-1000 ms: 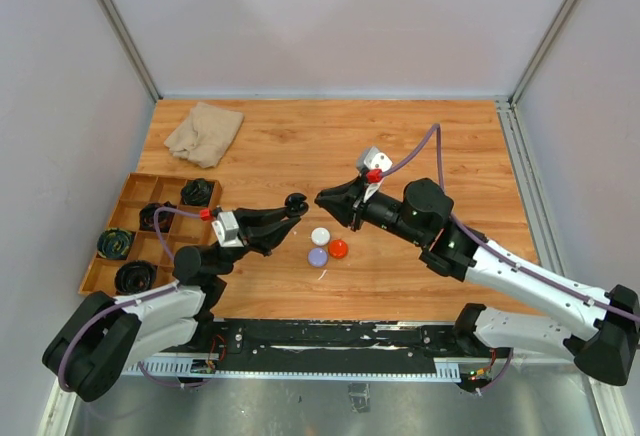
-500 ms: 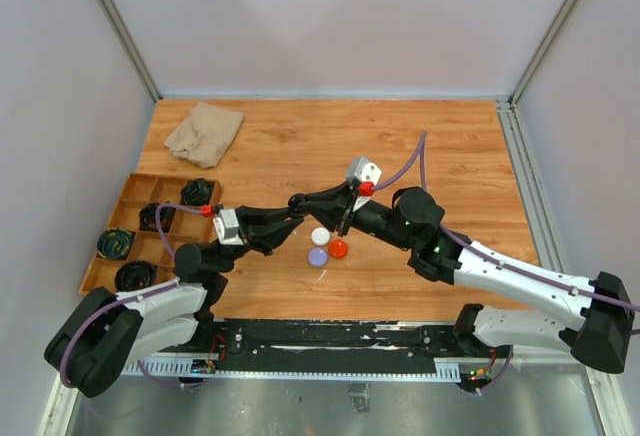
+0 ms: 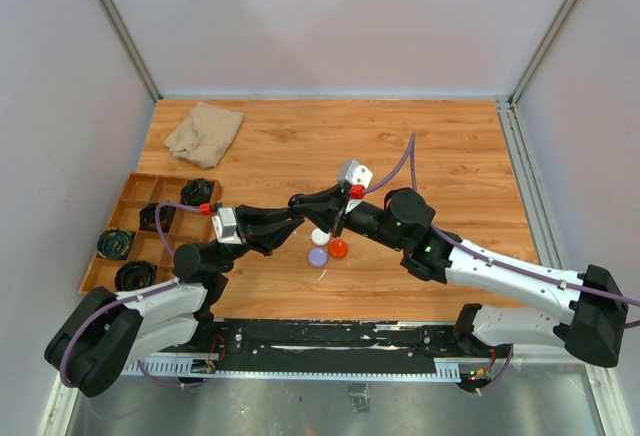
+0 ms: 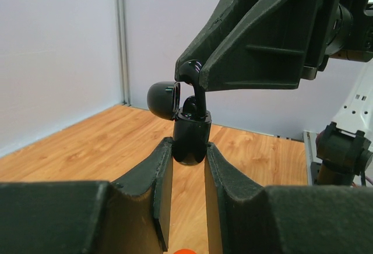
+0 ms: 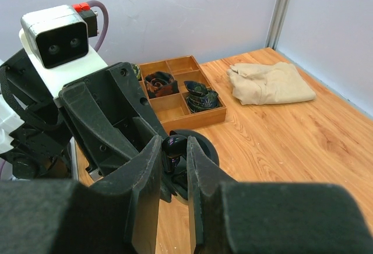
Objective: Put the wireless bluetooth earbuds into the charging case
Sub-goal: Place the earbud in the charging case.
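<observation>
My left gripper (image 3: 293, 205) is shut on the black charging case (image 4: 191, 140) and holds it upright above the table, its round lid (image 4: 163, 98) hinged open to the left. My right gripper (image 3: 310, 201) is shut on a black earbud (image 5: 173, 148) and holds it at the case's open mouth; the bud (image 4: 192, 91) touches the case top. In the right wrist view the case (image 5: 204, 149) sits just behind the bud. No red, lilac or white earbuds show.
Three round pucks lie below the grippers: white (image 3: 320, 236), lilac (image 3: 317, 256), red (image 3: 338, 248). A wooden divided tray (image 3: 128, 188) holding dark coiled items stands at the left. A beige cloth (image 3: 204, 132) lies at the back left.
My right gripper has moved left with the black earbud until it meets the open case in my left gripper. The left arm has barely moved.
</observation>
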`<action>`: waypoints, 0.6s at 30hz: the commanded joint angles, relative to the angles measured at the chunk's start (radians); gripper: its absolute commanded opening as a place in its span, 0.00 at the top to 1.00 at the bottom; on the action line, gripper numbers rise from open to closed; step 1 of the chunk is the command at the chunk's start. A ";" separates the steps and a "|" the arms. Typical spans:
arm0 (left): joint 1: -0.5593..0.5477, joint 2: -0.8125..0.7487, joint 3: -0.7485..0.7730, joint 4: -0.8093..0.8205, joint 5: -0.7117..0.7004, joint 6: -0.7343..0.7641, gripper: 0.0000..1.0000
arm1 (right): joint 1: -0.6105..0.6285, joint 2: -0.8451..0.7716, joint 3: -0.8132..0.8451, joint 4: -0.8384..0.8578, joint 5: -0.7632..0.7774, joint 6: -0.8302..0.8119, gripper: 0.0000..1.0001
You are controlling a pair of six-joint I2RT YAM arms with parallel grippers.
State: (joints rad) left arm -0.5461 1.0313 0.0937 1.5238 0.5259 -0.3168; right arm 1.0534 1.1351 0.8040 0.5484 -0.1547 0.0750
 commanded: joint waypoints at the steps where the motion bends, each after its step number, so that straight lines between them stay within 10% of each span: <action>1: -0.003 -0.002 0.022 0.117 0.001 -0.016 1.00 | 0.018 0.005 -0.016 0.045 0.017 -0.024 0.90; 18: -0.003 -0.053 0.001 0.131 -0.061 -0.044 1.00 | 0.025 -0.016 -0.045 0.046 0.040 -0.047 0.90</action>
State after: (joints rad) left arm -0.5461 1.0122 0.0937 1.5242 0.5056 -0.3573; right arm 1.0634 1.1332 0.7792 0.5869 -0.1375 0.0509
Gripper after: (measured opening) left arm 0.275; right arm 0.206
